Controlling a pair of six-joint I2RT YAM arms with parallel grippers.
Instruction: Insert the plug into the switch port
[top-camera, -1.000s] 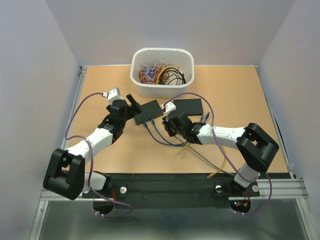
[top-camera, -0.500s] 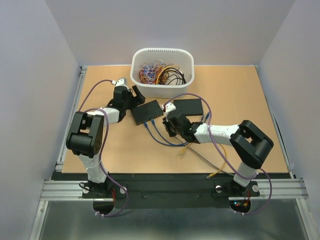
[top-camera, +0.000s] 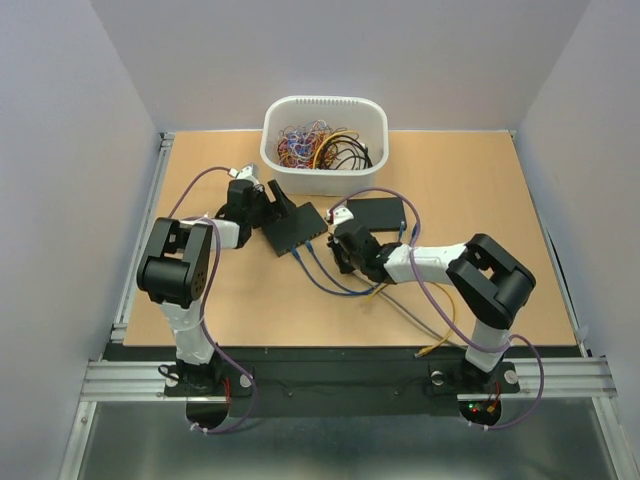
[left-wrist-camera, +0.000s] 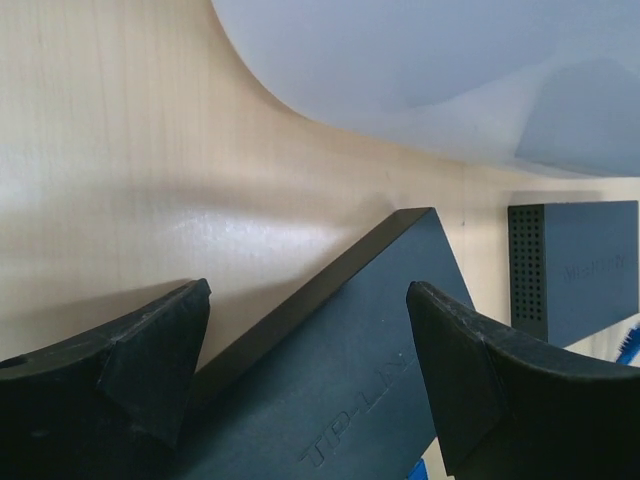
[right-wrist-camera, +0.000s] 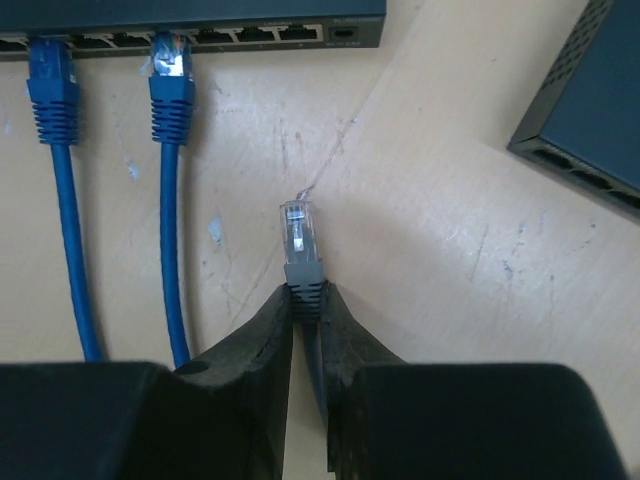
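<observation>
We see the counter (top-camera: 480, 180) with a white bin (top-camera: 300, 178) of tangled wires against the middle of its far edge. Both arms reach toward the centre.

A black switch (top-camera: 295, 227) lies angled just near the bin, and a second switch (top-camera: 378, 211) sits to its right, apart from it. In the left wrist view the first switch (left-wrist-camera: 350, 380) shows one corner pointing toward the bin (left-wrist-camera: 450, 70).

The left gripper (top-camera: 275, 195) is at the first switch's far left corner. Its claw (left-wrist-camera: 310, 290) is released, with that corner between the two spread fingers (left-wrist-camera: 150, 360). We cannot tell whether either finger touches the box.

The right gripper (top-camera: 343, 250) is just off the first switch's near edge. Its claw (right-wrist-camera: 308, 300) is clenched on the boot of a grey connector (right-wrist-camera: 301, 245), whose clear tip points at the port row (right-wrist-camera: 250, 33) but stops short of it. Two blue cables (right-wrist-camera: 60, 200) reach that row to the left, and the ports to their right are free.

The yellow cable (top-camera: 445, 310) lies loose on the counter under the right arm, curving toward the near edge. Its plug (top-camera: 424, 351) appears to rest at the near edge, right of centre, well apart from both switches and held by neither claw, though it is too small to make out clearly.
</observation>
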